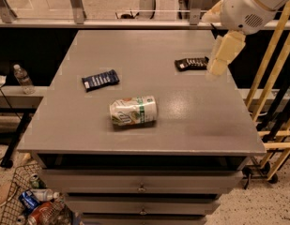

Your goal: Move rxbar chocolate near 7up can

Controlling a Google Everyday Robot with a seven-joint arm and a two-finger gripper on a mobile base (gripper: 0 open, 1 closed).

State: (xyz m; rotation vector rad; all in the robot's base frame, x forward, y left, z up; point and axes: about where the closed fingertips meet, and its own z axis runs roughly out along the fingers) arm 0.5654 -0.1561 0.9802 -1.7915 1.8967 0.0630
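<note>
Dim overhead light; soft glare on the table (191, 108) just right of the 7up can; surroundings dark.

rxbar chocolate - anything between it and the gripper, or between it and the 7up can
Nothing visible does. The gripper hangs just right of the rxbar chocolate, with no object between them. Nothing lies on the table between the bar and the 7up can. The dark blue bar sits off that line.
</note>
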